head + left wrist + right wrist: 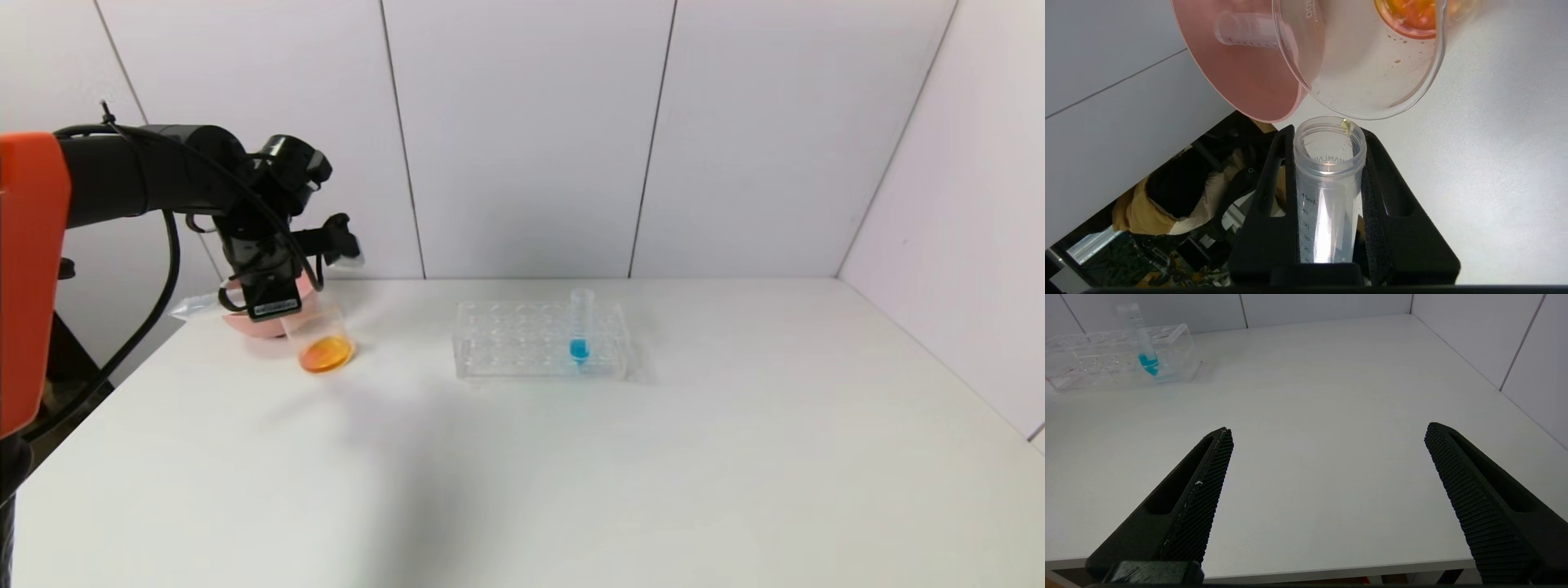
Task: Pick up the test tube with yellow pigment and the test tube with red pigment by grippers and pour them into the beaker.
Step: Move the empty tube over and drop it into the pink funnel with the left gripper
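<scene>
My left gripper (pixel 269 290) is shut on a clear graduated test tube (pixel 1329 179). The tube looks empty but for a yellow drop at its lip (pixel 1345 124), and its mouth points at the rim of the beaker (pixel 1372 73). The beaker (pixel 322 339) stands at the table's far left with orange-red liquid (pixel 1408 16) in its bottom. No tube with red liquid shows. A clear, empty-looking tube (pixel 1245 30) lies in the pink bowl (pixel 1241 77). My right gripper (pixel 1329 430) is open and empty, low over the table's near edge, out of the head view.
The pink bowl (pixel 241 320) sits just behind the beaker at the table's left edge. A clear many-holed rack (pixel 539 339) stands mid-table with a blue-liquid tube (pixel 580 327) upright in it; both show in the right wrist view, rack (pixel 1106 355) and tube (pixel 1143 343). White walls close off the back and right.
</scene>
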